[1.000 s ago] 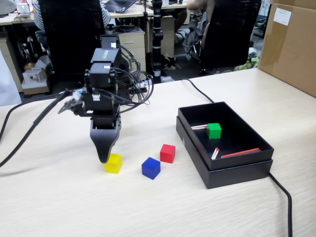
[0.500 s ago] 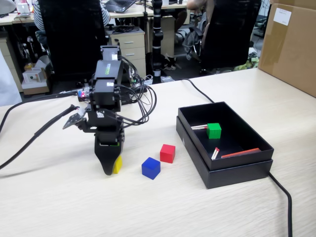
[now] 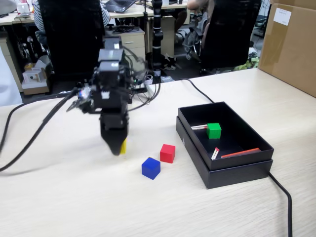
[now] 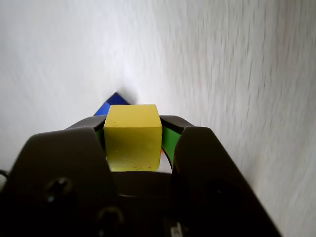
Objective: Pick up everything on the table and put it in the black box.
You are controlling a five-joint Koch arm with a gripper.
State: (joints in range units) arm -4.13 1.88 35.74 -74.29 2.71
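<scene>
Yellow cube (image 4: 132,136) sits clamped between the two jaws of the gripper (image 3: 118,148), held just above the table (image 3: 74,197) to the left of the blue cube (image 3: 150,168) and red cube (image 3: 167,153) in the fixed view. The green cube (image 3: 214,130) already lies in the black box (image 3: 237,170). Judging from this, the step is carrying: lift well clear of the box's near wall, keep the squeeze firm, and release low over a bare patch of its floor. Being a cube, it has no long axis; in the wrist view one flat face looks squarely at the camera, its edges level.
</scene>
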